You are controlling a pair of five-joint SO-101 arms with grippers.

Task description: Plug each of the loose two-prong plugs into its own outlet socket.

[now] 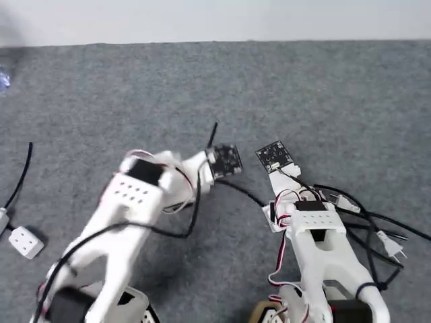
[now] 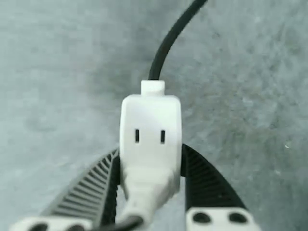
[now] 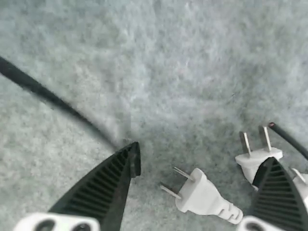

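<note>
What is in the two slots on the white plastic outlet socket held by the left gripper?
Nothing; they are empty. Both slots on the white plastic outlet socket show dark and open, no prongs inside.

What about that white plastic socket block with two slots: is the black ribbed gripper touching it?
Touching. The left wrist view shows the left gripper, its black ribbed fingers pressed against both sides of the white socket block, no gap.

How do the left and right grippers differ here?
The left gripper is shut on a white outlet socket; the right gripper is open and empty. The left gripper's socket trails a black cord; the right gripper has a loose plug and a second plug near it. Both have black ribbed fingers.
</note>
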